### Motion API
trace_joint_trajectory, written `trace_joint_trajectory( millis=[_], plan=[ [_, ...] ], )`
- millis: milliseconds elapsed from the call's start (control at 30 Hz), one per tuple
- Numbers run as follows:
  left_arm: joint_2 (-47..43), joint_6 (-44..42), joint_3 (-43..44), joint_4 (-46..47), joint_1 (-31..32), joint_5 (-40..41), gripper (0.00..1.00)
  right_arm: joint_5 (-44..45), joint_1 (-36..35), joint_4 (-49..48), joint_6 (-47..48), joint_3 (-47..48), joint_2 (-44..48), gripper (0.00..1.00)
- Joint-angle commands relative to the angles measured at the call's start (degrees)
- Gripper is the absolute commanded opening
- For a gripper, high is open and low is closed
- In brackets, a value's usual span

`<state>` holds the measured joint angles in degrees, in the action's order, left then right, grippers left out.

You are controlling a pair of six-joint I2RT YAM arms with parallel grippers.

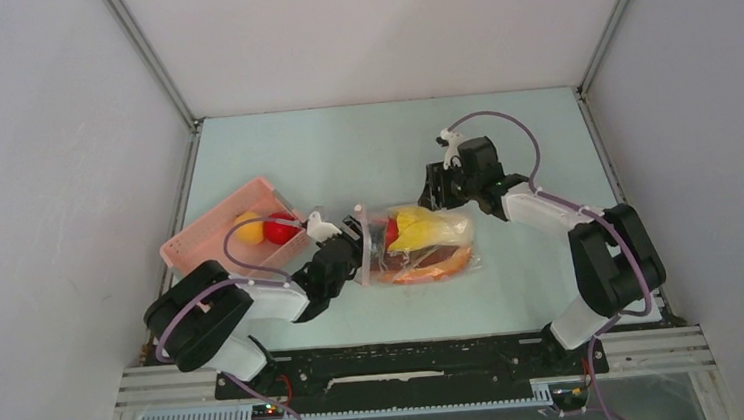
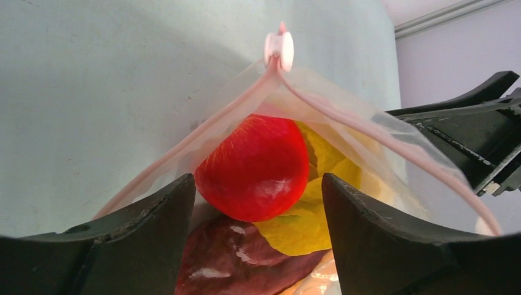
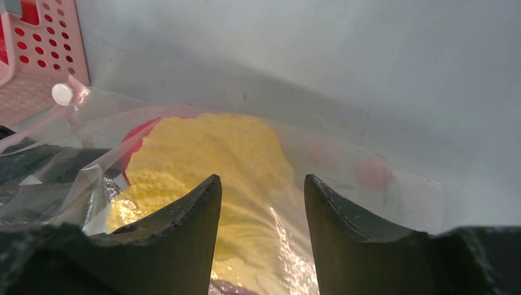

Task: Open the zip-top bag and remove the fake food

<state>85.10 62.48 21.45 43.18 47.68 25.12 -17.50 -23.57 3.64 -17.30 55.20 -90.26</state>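
Note:
The zip-top bag (image 1: pixel 429 241) lies in the middle of the table, its pinkish zip strip (image 1: pixel 363 247) on the left. In the left wrist view the strip (image 2: pixel 344 117) spreads open in a V from its white slider (image 2: pixel 279 48). Inside lie a red fruit (image 2: pixel 255 166), a yellow piece (image 2: pixel 307 221) and a dark red-brown piece (image 2: pixel 227 261). My left gripper (image 2: pixel 258 190) is open at the bag's mouth, fingers either side of the red fruit. My right gripper (image 3: pixel 263 184) is closing over the bag's far side, above the yellow piece (image 3: pixel 209 153).
A pink basket (image 1: pixel 211 233) stands left of the bag, holding an orange-yellow fruit (image 1: pixel 248 227) and a red fruit (image 1: pixel 280 227). Its corner shows in the right wrist view (image 3: pixel 37 55). The right gripper (image 2: pixel 467 141) shows at the right of the left wrist view.

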Motion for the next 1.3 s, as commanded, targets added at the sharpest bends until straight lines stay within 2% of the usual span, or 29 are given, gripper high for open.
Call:
trace_joint_trajectory(
  millis=[0, 367, 600, 733, 867, 1033, 1167, 1267],
  plan=[
    [1.59, 0.86, 2.46, -1.65, -1.08, -2.11, 0.79, -2.52, -1.07, -5.84, 1.25, 2.25, -3.29, 0.54],
    [6.02, 1.23, 7.73, -4.79, -2.01, -3.52, 0.83, -4.74, -3.32, -6.39, 3.05, 1.13, -6.83, 0.51],
    [6.77, 1.03, 10.06, -7.81, -2.34, -2.19, 0.82, -5.35, -3.49, -6.82, 3.05, 0.53, -7.17, 0.5],
    [7.75, 0.73, 11.5, -9.19, -2.33, -2.1, 0.75, -5.44, -3.32, -7.15, 2.78, 0.43, -7.64, 0.5],
    [7.98, 0.99, 11.55, -9.69, -2.33, -2.06, 0.61, -5.45, -3.31, -7.45, 2.71, 0.44, -8.26, 0.5],
    [3.44, -0.02, 10.15, -14.13, -2.34, -0.65, 0.46, -5.03, -2.98, -7.36, 2.67, 0.41, -8.7, 0.5],
    [-1.1, -2.51, 9.98, -20.69, -2.35, 0.3, 0.38, -4.17, -2.96, -7.0, 2.74, 0.41, -8.92, 0.5],
    [-4.75, -4.35, 9.18, -25.04, -2.35, 0.93, 0.35, -3.72, -2.84, -6.91, 2.77, 0.39, -8.99, 0.5]
  ],
)
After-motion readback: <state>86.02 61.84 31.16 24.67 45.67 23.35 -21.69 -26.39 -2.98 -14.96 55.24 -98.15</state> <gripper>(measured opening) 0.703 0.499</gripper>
